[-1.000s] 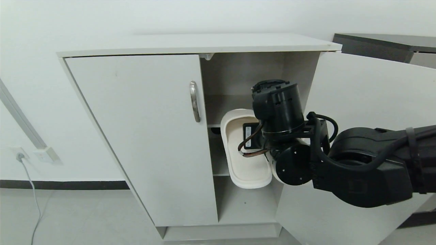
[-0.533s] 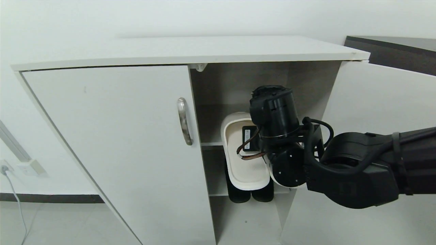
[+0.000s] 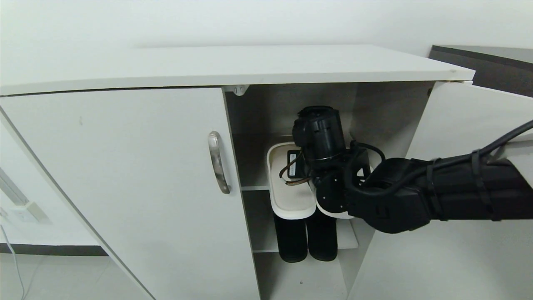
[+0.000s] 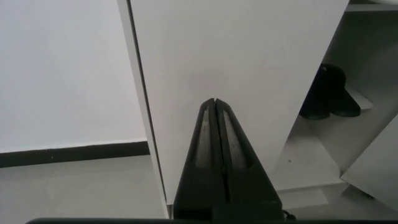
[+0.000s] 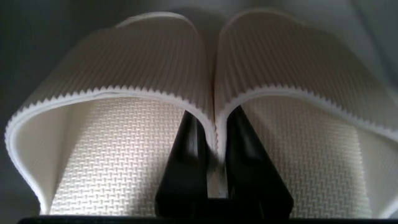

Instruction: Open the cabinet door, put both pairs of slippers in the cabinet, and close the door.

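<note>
**White slippers: second pair, stowing under way**

- Item: white slippers (image 3: 291, 196), centre of the head frame. They are held side by side and tilted at the mouth of the cabinet (image 3: 233, 62), level with its middle shelf (image 3: 254, 188). Contact with that shelf cannot be told.
- Holder: right gripper (image 5: 216, 143), one finger inside each slipper, pinching the two adjoining strap walls together.
- Spare: left gripper (image 4: 214, 106), fingers pressed together with nothing between them, facing the closed left door (image 4: 236, 56).
- Already stored: black slippers (image 3: 306, 241), lower centre of the head frame, on the shelf below with heels overhanging its edge.
- Access: right door (image 3: 458, 137) swung wide at the right of the head frame.
- Step, as judged: door open, one pair in, second pair going in.
- Next move calls for: carrying the pair deeper over the shelf, levelling the soles, setting them down and parting the fingers. The arm must then back out clear of the opening before the right door is shut.
</note>
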Motion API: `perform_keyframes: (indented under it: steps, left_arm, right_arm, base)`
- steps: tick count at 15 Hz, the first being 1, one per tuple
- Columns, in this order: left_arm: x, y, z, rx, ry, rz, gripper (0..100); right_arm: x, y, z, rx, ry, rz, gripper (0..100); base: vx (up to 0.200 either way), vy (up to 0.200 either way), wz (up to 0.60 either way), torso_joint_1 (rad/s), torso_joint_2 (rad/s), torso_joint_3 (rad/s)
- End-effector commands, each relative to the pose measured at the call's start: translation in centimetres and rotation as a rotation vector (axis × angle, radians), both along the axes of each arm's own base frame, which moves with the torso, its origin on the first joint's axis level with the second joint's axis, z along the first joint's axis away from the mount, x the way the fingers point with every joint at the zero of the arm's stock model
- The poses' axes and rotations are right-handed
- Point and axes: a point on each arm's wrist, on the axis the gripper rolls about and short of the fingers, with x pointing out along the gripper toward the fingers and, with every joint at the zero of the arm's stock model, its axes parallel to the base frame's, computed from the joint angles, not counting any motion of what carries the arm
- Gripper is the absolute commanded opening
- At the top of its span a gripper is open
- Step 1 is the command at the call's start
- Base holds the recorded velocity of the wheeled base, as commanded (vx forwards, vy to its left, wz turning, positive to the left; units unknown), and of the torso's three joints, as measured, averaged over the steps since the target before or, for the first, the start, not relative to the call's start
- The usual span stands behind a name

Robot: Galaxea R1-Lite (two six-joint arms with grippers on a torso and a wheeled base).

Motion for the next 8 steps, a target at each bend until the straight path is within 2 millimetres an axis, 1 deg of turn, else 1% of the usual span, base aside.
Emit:
perform_keyframes:
  steps: [1, 3, 5, 8]
  left_arm:
    - [0.0, 0.0, 0.0, -0.001, 0.001, 0.001, 0]
    - [0.0, 0.0, 0.0, -0.003, 0.001, 0.0, 0]
    - [0.0, 0.0, 0.0, -0.004, 0.001, 0.001, 0]
    - [0.0, 0.0, 0.0, -0.004, 0.001, 0.003, 0]
  right_arm:
    - [2.1, 0.3, -0.8, -0.008, 0.007, -0.033, 0]
    - [3.9, 0.1, -0.6, 0.0, 0.001, -0.062, 0]
    - [5.1, 0.0, -0.3, -0.001, -0.008, -0.07, 0]
    - [5.8, 0.1, 0.2, -0.005, -0.002, -0.072, 0]
  base:
    - [0.0, 0.0, 0.0, 0.0, 0.0, 0.0]
    - [0.0, 0.0, 0.0, 0.0, 0.0, 0.0]
    - [0.0, 0.0, 0.0, 0.0, 0.0, 0.0]
    - [0.0, 0.0, 0.0, 0.0, 0.0, 0.0]
